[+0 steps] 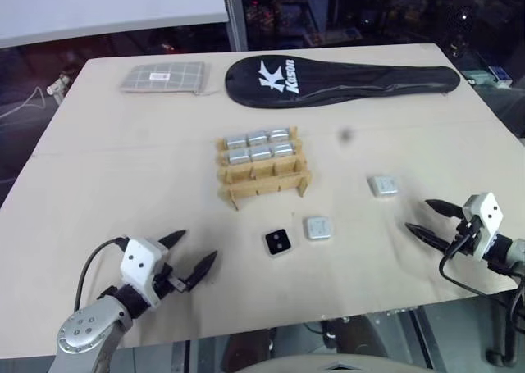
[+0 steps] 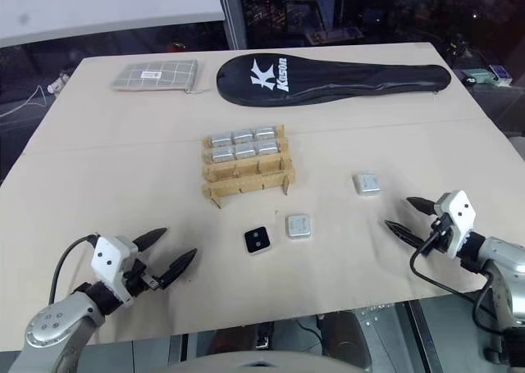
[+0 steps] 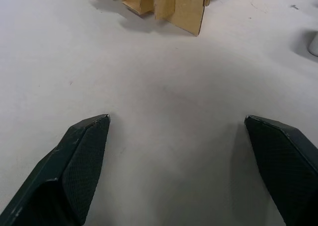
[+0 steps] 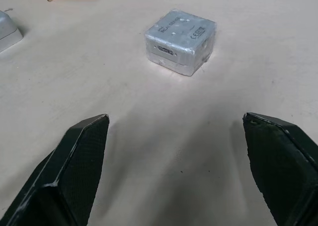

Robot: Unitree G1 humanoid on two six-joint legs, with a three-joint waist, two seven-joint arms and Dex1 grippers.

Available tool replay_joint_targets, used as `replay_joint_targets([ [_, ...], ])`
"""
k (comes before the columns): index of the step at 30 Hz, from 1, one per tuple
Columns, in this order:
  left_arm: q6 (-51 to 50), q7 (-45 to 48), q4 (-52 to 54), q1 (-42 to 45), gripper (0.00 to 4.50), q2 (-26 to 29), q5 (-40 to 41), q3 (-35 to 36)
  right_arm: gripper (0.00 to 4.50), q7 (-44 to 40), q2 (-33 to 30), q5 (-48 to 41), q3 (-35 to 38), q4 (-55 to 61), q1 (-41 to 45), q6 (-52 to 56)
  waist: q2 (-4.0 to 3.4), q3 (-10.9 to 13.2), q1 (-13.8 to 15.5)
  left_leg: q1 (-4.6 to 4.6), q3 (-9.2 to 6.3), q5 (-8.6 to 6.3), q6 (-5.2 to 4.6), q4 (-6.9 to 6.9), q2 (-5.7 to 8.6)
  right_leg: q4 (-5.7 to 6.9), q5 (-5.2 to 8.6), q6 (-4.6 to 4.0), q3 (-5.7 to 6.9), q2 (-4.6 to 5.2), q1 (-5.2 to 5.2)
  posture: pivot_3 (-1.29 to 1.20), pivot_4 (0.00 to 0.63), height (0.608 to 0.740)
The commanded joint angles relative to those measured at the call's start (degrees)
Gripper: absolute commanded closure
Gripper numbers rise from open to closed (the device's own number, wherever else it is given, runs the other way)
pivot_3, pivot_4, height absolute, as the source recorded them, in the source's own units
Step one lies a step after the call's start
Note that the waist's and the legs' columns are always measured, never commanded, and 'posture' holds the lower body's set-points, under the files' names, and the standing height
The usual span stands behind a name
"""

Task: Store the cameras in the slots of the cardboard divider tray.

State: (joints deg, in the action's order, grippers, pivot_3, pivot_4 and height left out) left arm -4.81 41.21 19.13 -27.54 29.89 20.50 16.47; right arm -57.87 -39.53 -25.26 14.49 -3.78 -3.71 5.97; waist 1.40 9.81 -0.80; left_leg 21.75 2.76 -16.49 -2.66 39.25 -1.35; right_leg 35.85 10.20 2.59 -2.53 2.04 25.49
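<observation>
Six cameras (image 1: 259, 144) sit slotted in the cardboard divider tray (image 1: 262, 181) mid-bench, three more cameras (image 1: 317, 228) lie loose before it, and left hand (image 1: 189, 260) and right hand (image 1: 426, 219) hover wide, empty.

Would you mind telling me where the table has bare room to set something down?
Widest bare stretch: left of the cardboard divider tray, below the checkered pouch. Another lies right of the tray, between the racket cover and the lone camera. Crowded: the tray's near side, where two loose cameras sit between the left hand and right hand.
</observation>
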Motion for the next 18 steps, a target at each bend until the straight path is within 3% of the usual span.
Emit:
replay_joint_targets([
  [1,0.7,1.5,0.5,-1.1,0.00,0.9,-0.4,-0.4,0.23,-0.2,-0.6,-0.7,1.6,0.9,0.1,-0.2,0.00,0.0,0.0,0.00,0.00,0.00,0.00,0.00,0.00,0.00,0.00,0.00,0.00,0.00,0.00,0.00,0.150,0.740],
  [18,1.2,2.2,0.6,-0.5,0.00,1.3,-0.9,-0.6,0.23,1.1,0.1,-0.1,1.1,1.2,-0.4,0.1,0.00,0.0,0.0,0.01,0.00,0.00,0.00,0.00,-0.01,0.00,0.00,0.00,0.01,0.00,0.00,0.00,0.150,0.740],
])
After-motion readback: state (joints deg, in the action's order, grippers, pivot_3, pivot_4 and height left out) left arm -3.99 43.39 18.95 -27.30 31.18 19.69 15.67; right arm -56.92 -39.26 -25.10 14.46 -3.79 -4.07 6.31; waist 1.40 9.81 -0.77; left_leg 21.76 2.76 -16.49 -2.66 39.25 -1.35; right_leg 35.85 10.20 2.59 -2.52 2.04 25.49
